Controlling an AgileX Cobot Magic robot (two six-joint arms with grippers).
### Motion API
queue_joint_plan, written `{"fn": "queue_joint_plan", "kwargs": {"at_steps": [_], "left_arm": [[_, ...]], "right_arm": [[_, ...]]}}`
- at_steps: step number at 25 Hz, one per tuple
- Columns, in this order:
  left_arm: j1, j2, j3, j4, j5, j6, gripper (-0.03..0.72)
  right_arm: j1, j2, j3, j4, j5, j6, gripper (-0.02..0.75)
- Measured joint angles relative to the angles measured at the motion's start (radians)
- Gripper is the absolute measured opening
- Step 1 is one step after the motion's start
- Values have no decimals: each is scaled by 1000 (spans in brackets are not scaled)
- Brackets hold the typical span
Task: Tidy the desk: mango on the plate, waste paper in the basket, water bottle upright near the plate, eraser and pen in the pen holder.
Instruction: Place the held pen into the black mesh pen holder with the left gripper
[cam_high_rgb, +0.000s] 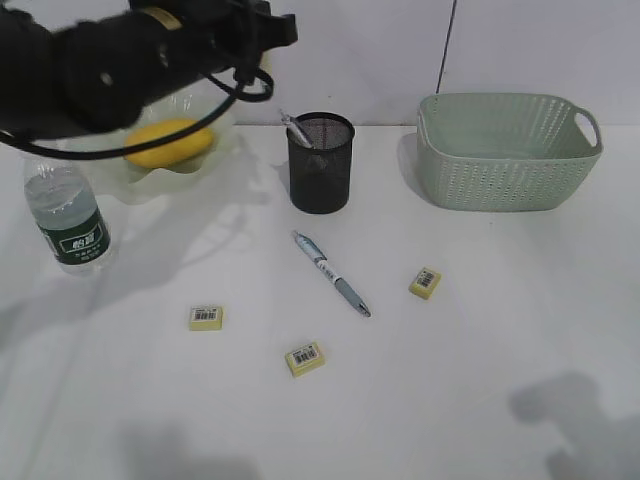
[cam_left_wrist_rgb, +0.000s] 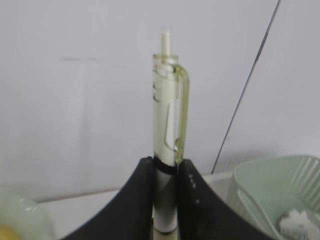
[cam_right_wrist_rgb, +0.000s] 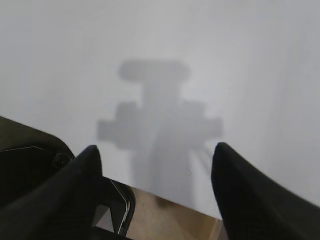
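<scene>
My left gripper (cam_left_wrist_rgb: 166, 162) is shut on a clear-topped pen (cam_left_wrist_rgb: 167, 100), which stands upright between its black fingers. In the exterior view that gripper (cam_high_rgb: 265, 30) hovers high, left of the black mesh pen holder (cam_high_rgb: 320, 162), which has a pen end (cam_high_rgb: 297, 128) sticking out. Another pen (cam_high_rgb: 332, 273) lies on the white desk (cam_high_rgb: 480, 330). Three yellow erasers (cam_high_rgb: 206, 317) (cam_high_rgb: 305, 357) (cam_high_rgb: 425, 283) lie around it. The mango (cam_high_rgb: 170, 142) rests on the glass plate (cam_high_rgb: 150, 185). The water bottle (cam_high_rgb: 68, 215) stands upright beside the plate. The waste paper (cam_left_wrist_rgb: 295, 222) lies in the basket (cam_high_rgb: 505, 150). My right gripper (cam_right_wrist_rgb: 157, 150) is open over bare desk.
The left arm spans the upper left of the exterior view, above the plate. A dark cable (cam_high_rgb: 445, 50) runs down the back wall. The right wrist view shows the desk's near edge (cam_right_wrist_rgb: 165, 200) with brown floor below it.
</scene>
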Motion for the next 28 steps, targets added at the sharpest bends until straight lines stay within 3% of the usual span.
{"fn": "queue_joint_plan", "kwargs": {"at_steps": [5,8,15,26,28], "left_arm": [[-13,81,-5,99,-162,-152,103],[-13,147,-62,164,-171,-214,103],[-16,286,-211,244,-178,-232,103],[-16,394,-222,254,-131,-193,105],[-16,398,-222,255,-122,-175,141]], "right_arm": [[0,0,0,0,0,0,541],[0,0,0,0,0,0,543],[0,0,0,0,0,0,543],[0,0,0,0,0,1,541],[0,0,0,0,0,1,541]]}}
